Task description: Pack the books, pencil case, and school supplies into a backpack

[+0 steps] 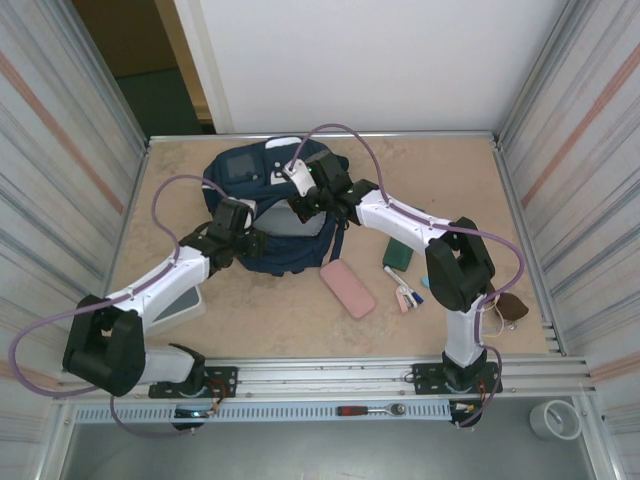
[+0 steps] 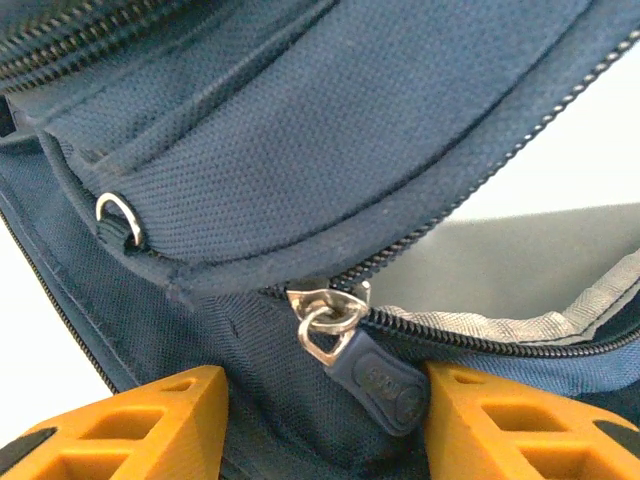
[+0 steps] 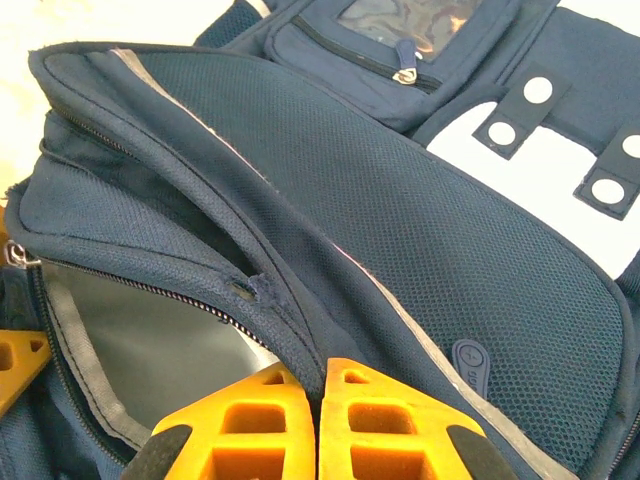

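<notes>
The navy backpack (image 1: 262, 172) lies at the back middle of the table, its main zip partly undone over a grey lining (image 2: 520, 260). My right gripper (image 1: 305, 205) (image 3: 320, 385) is shut on the edge of the backpack's (image 3: 420, 220) upper flap and holds it up. My left gripper (image 1: 245, 240) (image 2: 325, 400) is open at the lower lip of the opening; the zipper pull (image 2: 375, 380) hangs between its fingers, against the right one. A pink pencil case (image 1: 347, 288) and the small pen-like school supplies (image 1: 405, 292) lie to the right. The books are hidden.
A dark green block (image 1: 398, 252) lies beside the supplies. A pale flat box (image 1: 183, 303) sits under my left arm. A brown object (image 1: 510, 305) rests at the right curtain. Striped curtains enclose both sides.
</notes>
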